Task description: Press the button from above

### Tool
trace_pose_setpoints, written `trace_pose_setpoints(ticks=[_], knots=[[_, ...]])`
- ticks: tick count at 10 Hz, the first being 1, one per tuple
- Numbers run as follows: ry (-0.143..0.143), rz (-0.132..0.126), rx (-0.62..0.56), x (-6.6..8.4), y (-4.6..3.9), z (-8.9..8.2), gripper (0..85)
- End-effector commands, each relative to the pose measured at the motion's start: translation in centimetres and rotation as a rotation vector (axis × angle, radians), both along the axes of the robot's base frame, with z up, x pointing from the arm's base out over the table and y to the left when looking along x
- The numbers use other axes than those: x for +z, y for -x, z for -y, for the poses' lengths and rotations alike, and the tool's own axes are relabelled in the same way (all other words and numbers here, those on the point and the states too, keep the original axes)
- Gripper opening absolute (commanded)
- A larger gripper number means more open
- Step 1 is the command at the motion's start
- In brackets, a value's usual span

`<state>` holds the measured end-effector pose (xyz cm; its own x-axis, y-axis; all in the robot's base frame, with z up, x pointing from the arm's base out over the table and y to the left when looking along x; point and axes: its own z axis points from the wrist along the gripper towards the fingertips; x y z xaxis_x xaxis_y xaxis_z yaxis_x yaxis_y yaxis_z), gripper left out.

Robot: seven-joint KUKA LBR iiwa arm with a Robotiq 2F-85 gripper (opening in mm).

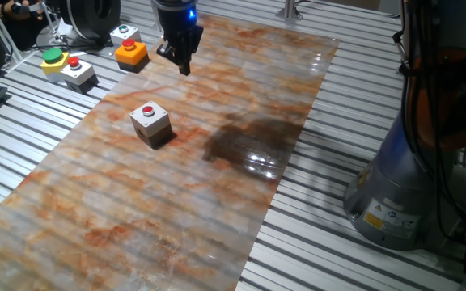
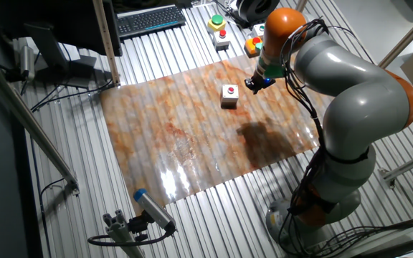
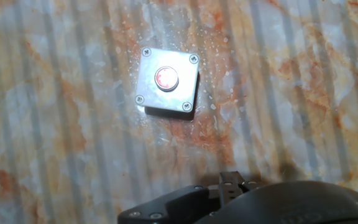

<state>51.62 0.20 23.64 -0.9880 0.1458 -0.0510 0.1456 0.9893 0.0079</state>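
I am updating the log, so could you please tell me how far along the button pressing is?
Done: nothing yet; the button on its box is untouched. In hand: the gripper hangs in the air off to the side of it. Left: move directly over it, then push down.

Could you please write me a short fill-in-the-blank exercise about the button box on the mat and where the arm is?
1. The round button on the box on the mat is coloured ____.
2. In the hand view, the box lid is fastened by ____ corner screws.
3. The gripper hangs ____ the mat, touching nothing.
4. The box on the mat sits on a ____-patterned sheet.

Missing words: red; four; above; marble
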Motion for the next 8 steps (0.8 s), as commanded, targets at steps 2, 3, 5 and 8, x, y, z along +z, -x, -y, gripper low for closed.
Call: trace_pose_setpoints(ticks=[2,3,5,8], knots=[[0.004,-0.003,-0.005,0.1,-0.23,-0.2,0.0],[0.005,-0.006,-0.01,0.2,-0.39,-0.5,0.0],[0.008,-0.009,-0.014,0.3,-0.68,-0.8,0.0],[0.014,-0.011,-0.024,0.3,-1.36,-1.3,0.0]])
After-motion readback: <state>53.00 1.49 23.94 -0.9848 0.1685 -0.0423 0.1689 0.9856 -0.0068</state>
